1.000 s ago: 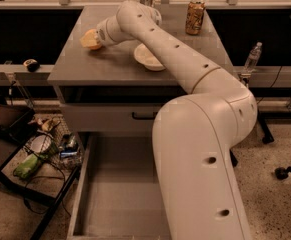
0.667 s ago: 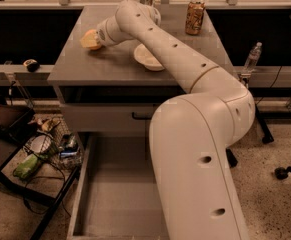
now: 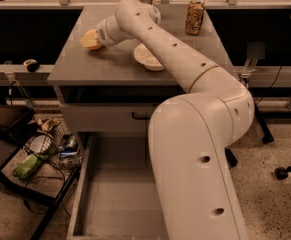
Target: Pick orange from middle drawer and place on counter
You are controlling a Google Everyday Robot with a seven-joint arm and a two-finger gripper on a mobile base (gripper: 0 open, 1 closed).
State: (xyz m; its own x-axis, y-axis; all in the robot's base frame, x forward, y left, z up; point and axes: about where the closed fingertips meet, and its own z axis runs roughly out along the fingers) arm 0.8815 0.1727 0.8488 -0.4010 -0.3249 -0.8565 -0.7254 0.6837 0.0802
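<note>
Arm reaches across the bench (image 3: pixel 85 66) toward its left rear part. Gripper (image 3: pixel 94 38) sits low over the bench top, at the arm's far end. Orange (image 3: pixel 88 40) is right at the gripper tip, touching it, on or just above the bench surface; cannot tell which. Gripper state: cannot tell whether it is pinching the orange. White bowl (image 3: pixel 146 60) lies just to the right. Middle drawer (image 3: pixel 117 194) is pulled out below.

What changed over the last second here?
The gripper stays over the counter's left part, the orange at its tip; the arm's big lower link edged slightly left. White bowl, brown can and the open middle drawer are unchanged.
</note>
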